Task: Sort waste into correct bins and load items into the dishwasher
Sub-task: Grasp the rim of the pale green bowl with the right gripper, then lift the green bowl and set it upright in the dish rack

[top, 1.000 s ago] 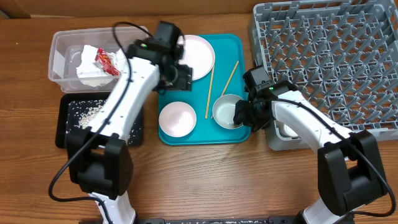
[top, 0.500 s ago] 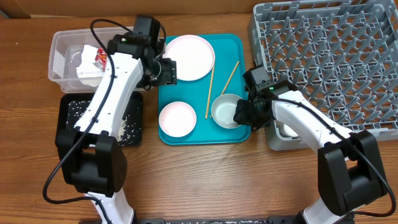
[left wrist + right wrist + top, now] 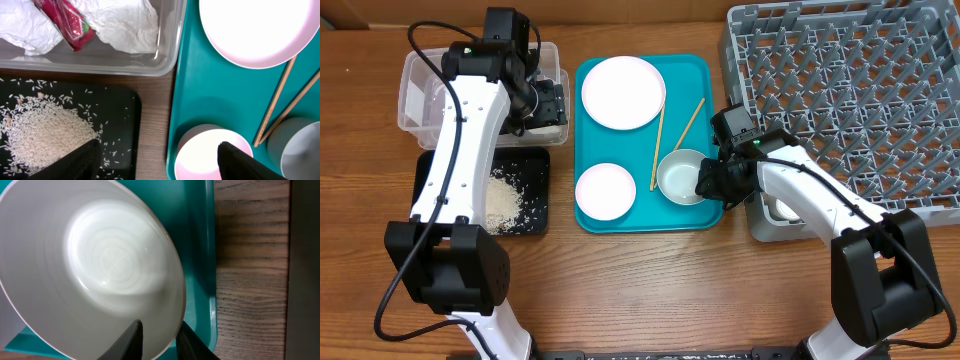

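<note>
My left gripper [image 3: 542, 100] is open and empty above the right end of the clear tub [image 3: 415, 90]; its fingers [image 3: 160, 162] frame the black tray's edge and a pale bowl [image 3: 210, 155]. The tub holds white napkins [image 3: 125, 25] and the red wrapper [image 3: 70, 20]. Rice [image 3: 500, 195] lies in the black tray [image 3: 435, 170]. My right gripper [image 3: 708, 185] is closing on the rim of the second bowl [image 3: 100, 265], one finger inside and one outside [image 3: 162, 340]. The plate [image 3: 623, 92], the first bowl [image 3: 605, 190] and two chopsticks [image 3: 658, 150] lie on the teal tray [image 3: 640, 225].
The grey dish rack [image 3: 850, 90] stands at the right, its front edge close behind my right arm. A white object [image 3: 780, 210] shows under that arm at the rack's front corner. Bare wood table lies in front of the trays.
My left arm has swung left from over the plate to over the clear tub, uncovering the plate and the rice pile. The right arm and its bowl have not moved.
</note>
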`<act>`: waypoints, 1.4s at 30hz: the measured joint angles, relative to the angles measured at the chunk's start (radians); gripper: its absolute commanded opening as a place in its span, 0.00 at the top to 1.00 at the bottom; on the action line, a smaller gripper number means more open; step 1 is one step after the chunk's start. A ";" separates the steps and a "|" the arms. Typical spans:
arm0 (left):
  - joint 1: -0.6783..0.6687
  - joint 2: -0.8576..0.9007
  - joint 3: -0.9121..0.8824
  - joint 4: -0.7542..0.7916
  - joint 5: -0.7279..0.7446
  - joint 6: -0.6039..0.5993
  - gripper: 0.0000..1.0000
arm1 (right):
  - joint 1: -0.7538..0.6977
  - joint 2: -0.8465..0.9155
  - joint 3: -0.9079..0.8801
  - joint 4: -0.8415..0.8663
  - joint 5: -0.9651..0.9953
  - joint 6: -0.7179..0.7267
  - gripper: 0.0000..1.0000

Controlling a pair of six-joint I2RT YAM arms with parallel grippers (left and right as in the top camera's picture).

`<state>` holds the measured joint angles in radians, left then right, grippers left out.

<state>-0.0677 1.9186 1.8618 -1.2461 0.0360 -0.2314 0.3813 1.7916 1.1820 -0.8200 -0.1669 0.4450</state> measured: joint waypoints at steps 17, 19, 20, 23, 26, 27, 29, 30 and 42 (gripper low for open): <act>0.000 -0.004 0.121 -0.087 -0.148 0.024 0.00 | 0.000 0.000 0.000 0.010 0.001 0.000 0.75; 0.000 -0.012 0.127 -0.090 -0.154 0.027 0.00 | 0.000 0.000 0.000 0.010 0.002 0.000 0.77; 0.000 -0.014 0.127 -0.093 -0.158 0.028 0.00 | 0.000 0.000 0.000 0.010 0.003 0.000 0.81; 0.000 -0.015 0.127 -0.101 -0.176 0.028 0.00 | 0.000 0.000 0.000 0.012 0.011 -0.001 0.93; 0.000 -0.015 0.128 -0.101 -0.216 0.028 0.00 | 0.000 0.000 0.000 0.013 0.015 0.004 0.96; 0.000 -0.015 0.128 -0.101 -0.232 0.028 0.00 | 0.000 0.000 0.000 0.012 0.015 0.007 0.96; 0.000 -0.015 0.128 -0.101 -0.257 0.027 0.00 | 0.000 0.000 0.000 0.014 0.024 0.008 0.96; 0.000 -0.015 0.128 -0.101 -0.266 0.027 0.00 | 0.000 0.000 0.000 0.014 0.029 0.011 0.96; 0.000 -0.015 0.128 -0.101 -0.304 0.027 0.00 | 0.000 0.000 0.015 -0.010 0.062 0.015 0.96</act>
<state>-0.0677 1.9038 1.9896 -1.3472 -0.2676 -0.2043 0.3813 1.7920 1.1973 -0.8295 -0.1047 0.4599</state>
